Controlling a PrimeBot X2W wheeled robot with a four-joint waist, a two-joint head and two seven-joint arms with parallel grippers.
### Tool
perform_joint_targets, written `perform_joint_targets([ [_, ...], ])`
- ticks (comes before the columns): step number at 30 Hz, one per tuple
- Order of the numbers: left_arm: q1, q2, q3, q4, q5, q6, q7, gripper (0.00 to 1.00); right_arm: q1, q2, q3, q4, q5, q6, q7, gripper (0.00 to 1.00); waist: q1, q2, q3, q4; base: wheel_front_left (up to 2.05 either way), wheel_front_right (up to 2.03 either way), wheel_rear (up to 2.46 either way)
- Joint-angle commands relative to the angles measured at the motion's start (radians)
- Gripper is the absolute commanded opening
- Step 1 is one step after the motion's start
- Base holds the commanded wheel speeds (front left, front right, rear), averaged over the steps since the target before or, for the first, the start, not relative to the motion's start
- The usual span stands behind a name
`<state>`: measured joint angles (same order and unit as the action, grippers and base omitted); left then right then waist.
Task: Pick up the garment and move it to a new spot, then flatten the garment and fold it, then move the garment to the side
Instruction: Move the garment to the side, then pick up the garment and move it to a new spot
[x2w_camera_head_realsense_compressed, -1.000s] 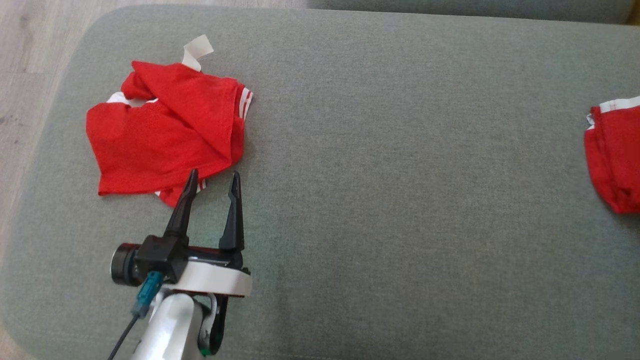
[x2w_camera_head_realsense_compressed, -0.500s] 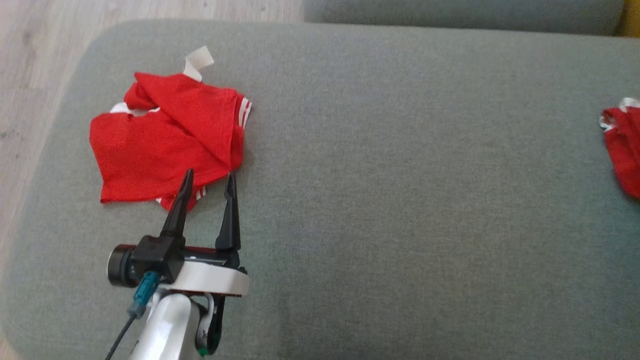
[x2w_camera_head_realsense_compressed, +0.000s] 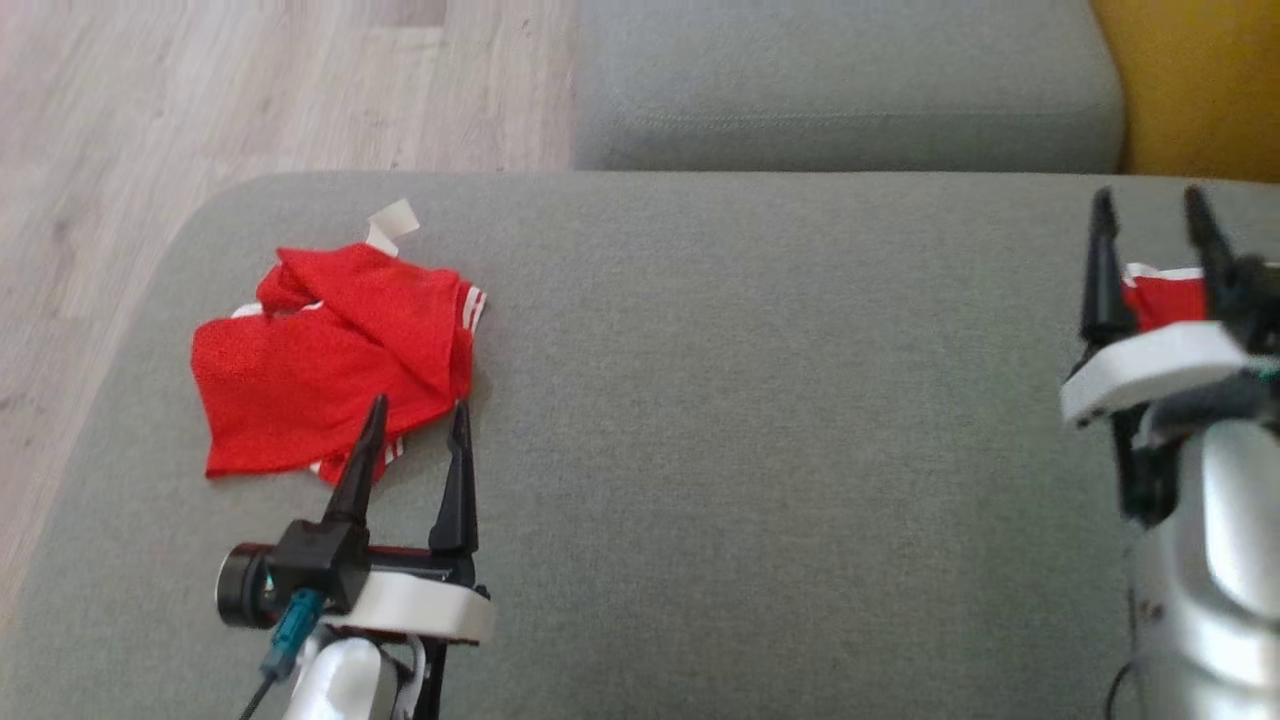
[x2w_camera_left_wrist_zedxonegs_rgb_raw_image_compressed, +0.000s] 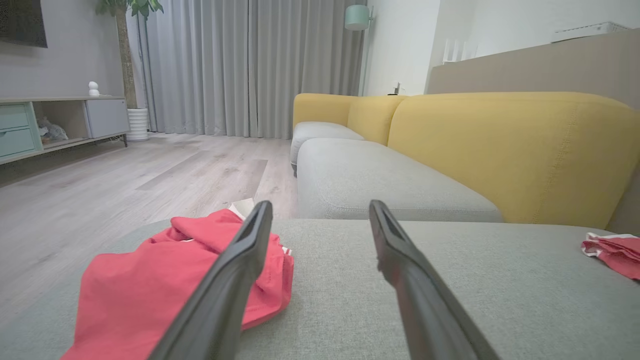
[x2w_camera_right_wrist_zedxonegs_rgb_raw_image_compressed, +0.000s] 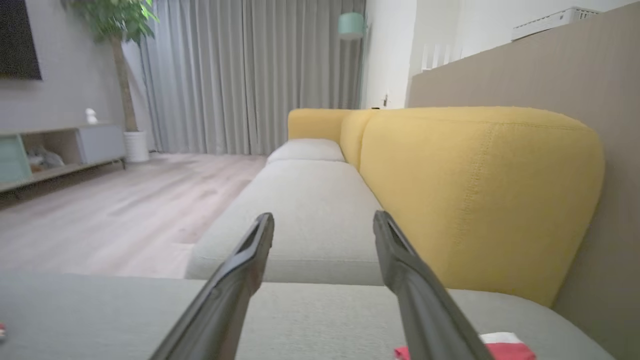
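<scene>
Your crumpled red mesh garment with white stripes (x2w_camera_head_realsense_compressed: 330, 390) lies in a loose heap on the left part of the grey fabric sofa seat (x2w_camera_head_realsense_compressed: 750, 450), close to that seat's rounded left edge, beyond which you can see the pale wooden floor (x2w_camera_head_realsense_compressed: 200, 90). A small white tag (x2w_camera_head_realsense_compressed: 392, 222) sticks out at the garment's far side. Your left gripper (x2w_camera_head_realsense_compressed: 418, 403) sits at the near edge of the heap with its two dark fingers spread apart and nothing between them. In the head view its left finger overlaps the garment's near hem while its right finger points past the garment's right side. From the left wrist view you cannot tell whether that finger touches the cloth. Your right gripper (x2w_camera_head_realsense_compressed: 1147, 193) is well apart from it, over the far right of the seat. Its fingers are also spread and hold nothing. A second red and white cloth (x2w_camera_head_realsense_compressed: 1160, 298) lies on the seat there, seen between those fingers in the head view. The yellow sofa backrest (x2w_camera_head_realsense_compressed: 1190, 90) rises just past the right gripper.
</scene>
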<state>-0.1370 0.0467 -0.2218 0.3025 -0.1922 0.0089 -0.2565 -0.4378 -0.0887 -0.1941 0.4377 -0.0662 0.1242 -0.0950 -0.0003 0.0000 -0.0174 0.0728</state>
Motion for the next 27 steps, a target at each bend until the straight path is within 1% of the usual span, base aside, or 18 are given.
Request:
perform_joint_targets([
  [1, -0.027, 0.004, 0.04, -0.038, 0.01, -0.005, -0.005, 1.0, -0.004, 0.006, 0.036, -0.06, 0.036, 0.007, -0.017, 1.0, 0.0003, 0.0, -0.016, -0.014, 0.0, 0.0, 0.0],
  [5, -0.01, 0.004, 0.042, -0.038, 0.017, -0.016, -0.005, 1.0, 0.107, 0.033, 0.077, -0.146, 0.156, 0.007, -0.055, 1.0, 0.0003, 0.0, -0.03, -0.022, 0.0, 0.0, 0.0],
  [9, 0.016, 0.004, 0.045, -0.041, 0.019, -0.017, -0.005, 1.0, 0.221, 0.038, 0.147, -0.181, 0.283, 0.007, -0.096, 1.0, 0.0003, 0.0, -0.037, -0.031, 0.0, 0.0, 0.0],
  [12, 0.037, 0.004, 0.04, -0.042, 0.018, -0.015, -0.005, 1.0, 0.292, 0.038, 0.198, -0.174, 0.298, 0.007, -0.123, 1.0, 0.0003, 0.0, -0.039, -0.034, 0.0, 0.0, 0.0],
  [18, 0.068, 0.004, 0.034, -0.039, 0.018, -0.012, -0.005, 1.0, 0.377, 0.038, 0.213, -0.172, 0.332, 0.007, -0.157, 1.0, 0.0003, 0.0, -0.043, -0.028, 0.0, 0.0, 0.0],
  [27, 0.066, 0.004, 0.031, -0.039, 0.012, -0.008, -0.005, 1.0, 0.394, 0.038, 0.225, -0.18, 0.324, 0.007, -0.165, 1.0, 0.0003, 0.0, -0.041, -0.024, 0.0, 0.0, 0.0],
])
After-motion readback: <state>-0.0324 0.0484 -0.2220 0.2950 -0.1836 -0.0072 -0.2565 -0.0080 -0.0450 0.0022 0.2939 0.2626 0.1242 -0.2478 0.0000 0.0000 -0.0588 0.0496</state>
